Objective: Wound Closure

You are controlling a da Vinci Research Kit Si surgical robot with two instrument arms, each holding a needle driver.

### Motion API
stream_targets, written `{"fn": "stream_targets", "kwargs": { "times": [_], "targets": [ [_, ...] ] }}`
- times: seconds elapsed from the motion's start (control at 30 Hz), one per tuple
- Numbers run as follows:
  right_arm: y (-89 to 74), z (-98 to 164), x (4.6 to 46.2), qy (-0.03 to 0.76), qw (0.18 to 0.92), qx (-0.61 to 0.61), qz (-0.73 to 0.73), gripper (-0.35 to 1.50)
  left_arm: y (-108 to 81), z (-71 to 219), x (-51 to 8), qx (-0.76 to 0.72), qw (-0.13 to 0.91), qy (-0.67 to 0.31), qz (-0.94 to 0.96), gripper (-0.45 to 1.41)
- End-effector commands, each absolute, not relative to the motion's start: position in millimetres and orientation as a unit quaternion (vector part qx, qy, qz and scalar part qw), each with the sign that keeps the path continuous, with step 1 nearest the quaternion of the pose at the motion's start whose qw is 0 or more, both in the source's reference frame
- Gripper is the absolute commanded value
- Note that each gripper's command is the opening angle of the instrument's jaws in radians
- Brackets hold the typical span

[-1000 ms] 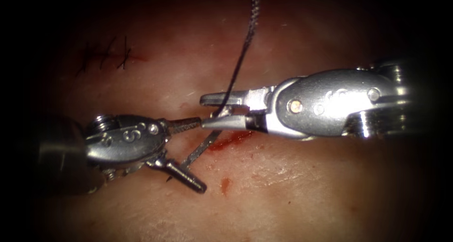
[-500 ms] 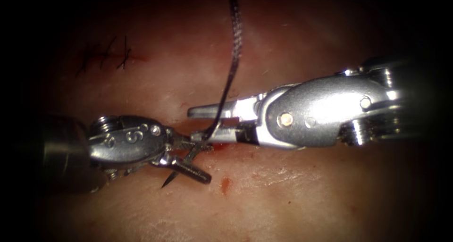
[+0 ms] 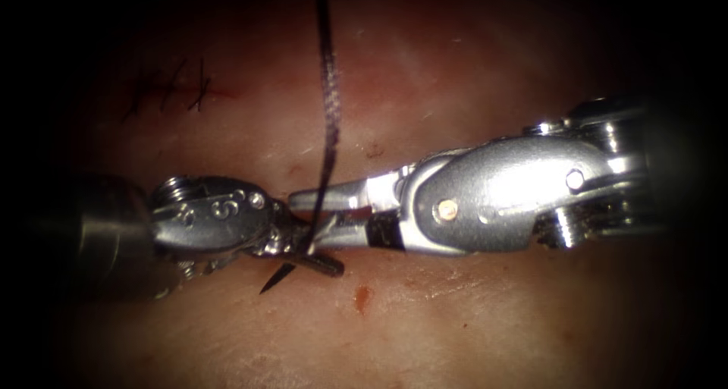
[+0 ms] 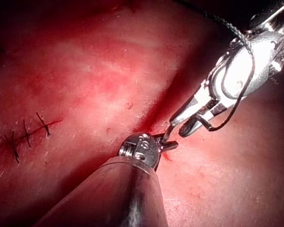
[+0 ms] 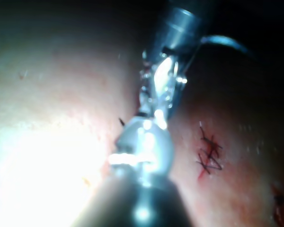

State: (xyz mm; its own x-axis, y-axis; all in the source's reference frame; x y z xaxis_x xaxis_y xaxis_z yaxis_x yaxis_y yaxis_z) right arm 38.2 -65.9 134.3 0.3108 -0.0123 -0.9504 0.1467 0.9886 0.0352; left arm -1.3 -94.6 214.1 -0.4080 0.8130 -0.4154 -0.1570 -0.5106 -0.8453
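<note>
Meeting tip to tip over the middle of the tissue (image 3: 470, 321), the two tools crowd the same small spot. The left tool (image 3: 303, 245) comes in from the left with its jaws nearly closed, pointing toward the other tool, and the needle lies between them. The right tool (image 3: 322, 218) reaches in from the right with a gap between its jaws; the dark thread (image 3: 327, 93) drops from above and passes through that gap without being pinched.

The needle (image 3: 277, 278) lies between the two tips. Its dark pointed end pokes out just below the left tool's lower jaw, clear of the surface, while the rest of its curve is hidden behind the metal, so I cannot tell whether either jaw touches it or whether any part sits in the tissue.

A red spot of fluid (image 3: 362, 296) sits just below the tips. Up to the left, well apart from the tools, is a short row of dark stitches (image 3: 171, 89).

From the left wrist view, the thread (image 4: 241, 80) loops over the right tool (image 4: 182, 125), whose tips sit just above the left tool (image 4: 168, 142).
</note>
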Motion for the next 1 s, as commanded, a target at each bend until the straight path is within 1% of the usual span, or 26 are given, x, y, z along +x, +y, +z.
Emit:
{"fn": "stream_targets", "kwargs": {
  "times": [0.03, 0.13, 0.23, 0.3, 0.4, 0.47, 0.77, 0.93, 0.97, 1.0],
  "targets": [
    [-66.2, 134.5, 38.8, 0.580, 0.813, 0.054, -0.016, 0.86, -95.6, 214.6, -1.9, -0.440, 0.333, -0.382, 0.742, -0.45],
    [-65.5, 134.1, 38.7, 0.566, 0.821, 0.050, 0.047, 1.20, -95.6, 214.6, -1.8, -0.442, 0.365, -0.394, 0.718, -0.45],
    [-65.0, 133.5, 38.5, 0.554, 0.825, 0.053, 0.097, 1.28, -95.6, 214.6, -1.7, -0.452, 0.393, -0.407, 0.690, -0.45],
    [-64.6, 133.1, 38.4, 0.545, 0.826, 0.048, 0.136, 1.40, -95.7, 214.6, -1.8, -0.453, 0.419, -0.422, 0.664, -0.45],
    [-64.6, 133.1, 38.4, 0.542, 0.825, 0.041, 0.155, 1.45, -95.7, 214.6, -2.0, -0.453, 0.431, -0.429, 0.652, -0.45],
    [-64.7, 133.0, 38.3, 0.537, 0.825, 0.039, 0.170, 1.47, -95.7, 214.6, -2.1, -0.454, 0.440, -0.434, 0.642, -0.45],
    [-66.3, 132.6, 38.8, 0.514, 0.834, 0.025, 0.201, 1.42, -95.4, 214.6, -2.2, -0.468, 0.459, -0.423, 0.626, -0.45],
    [-66.7, 133.4, 38.8, 0.500, 0.836, 0.014, 0.227, 1.35, -95.5, 214.4, -2.2, -0.472, 0.464, -0.418, 0.623, -0.45],
    [-66.8, 133.8, 38.7, 0.497, 0.833, 0.015, 0.245, 1.27, -95.5, 214.4, -2.3, -0.474, 0.465, -0.416, 0.621, -0.45],
    [-66.8, 134.0, 38.7, 0.494, 0.832, 0.013, 0.251, 1.27, -95.5, 214.3, -2.3, -0.475, 0.466, -0.416, 0.620, -0.45]
  ]
}}
